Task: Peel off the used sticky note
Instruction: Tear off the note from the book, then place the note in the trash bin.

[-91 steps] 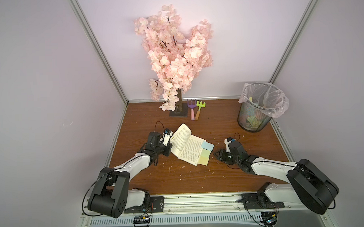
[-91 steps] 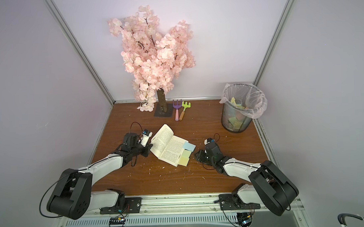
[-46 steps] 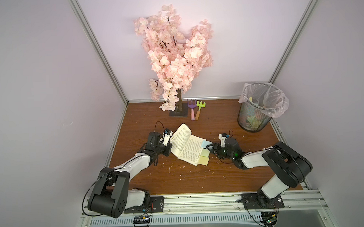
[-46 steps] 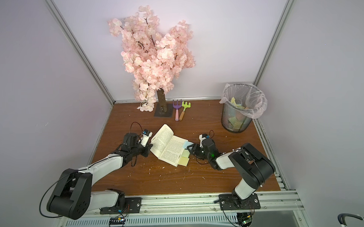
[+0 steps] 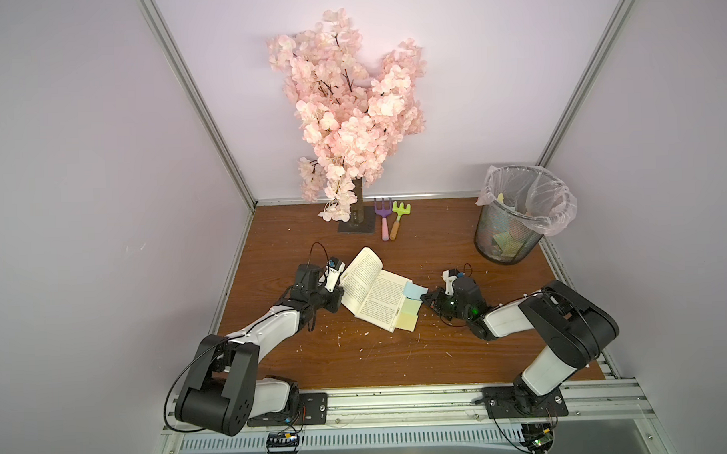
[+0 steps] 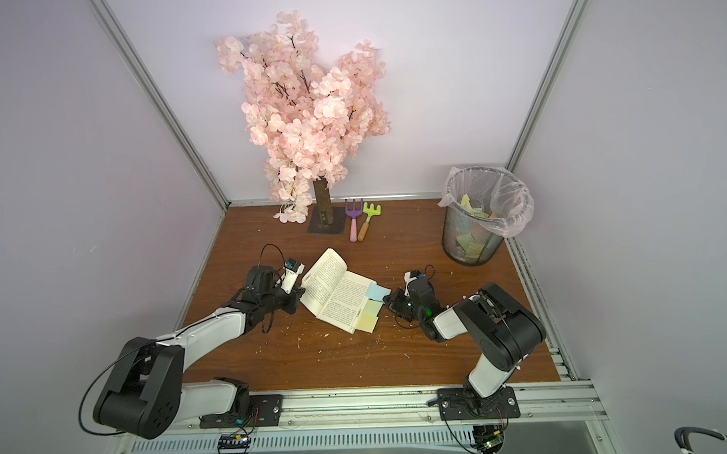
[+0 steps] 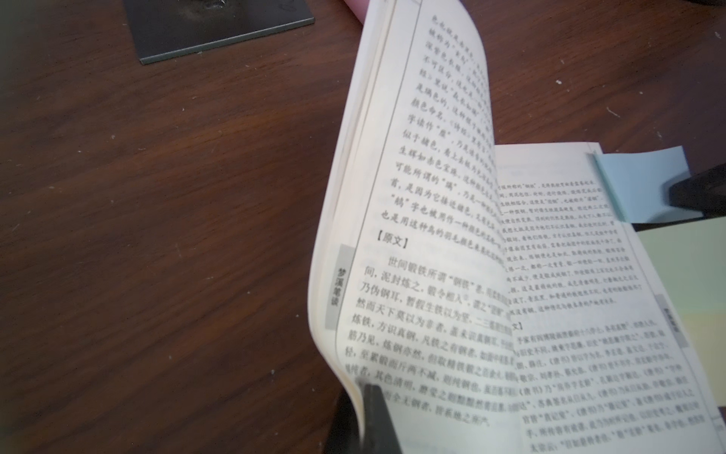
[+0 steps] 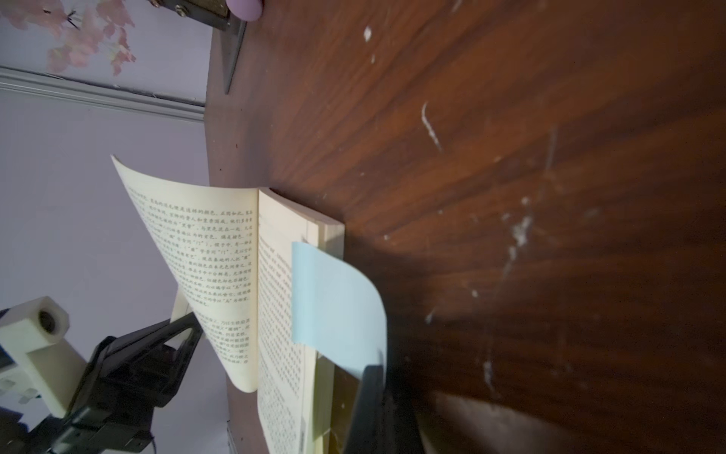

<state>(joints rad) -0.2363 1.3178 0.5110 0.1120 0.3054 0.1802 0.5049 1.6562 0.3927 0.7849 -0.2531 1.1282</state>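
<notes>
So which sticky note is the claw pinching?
The blue sticky note, at the book's end nearest the tree. The right claw is shut on its lifted edge; the green note and yellow note beside it lie flat, untouched.

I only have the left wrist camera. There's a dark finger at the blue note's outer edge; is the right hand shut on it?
Observer: Yes. The right wrist view shows the right hand shut on the free edge of the blue sticky note, which curls up off the book.
Operator: Where is the bin?
Observer: In both top views the mesh bin stands at the far right corner of the table, with discarded notes inside.
Operator: And my left hand's grip?
Observer: The right wrist view shows the left hand shut on the lifted page, holding it clear of the note.
</notes>
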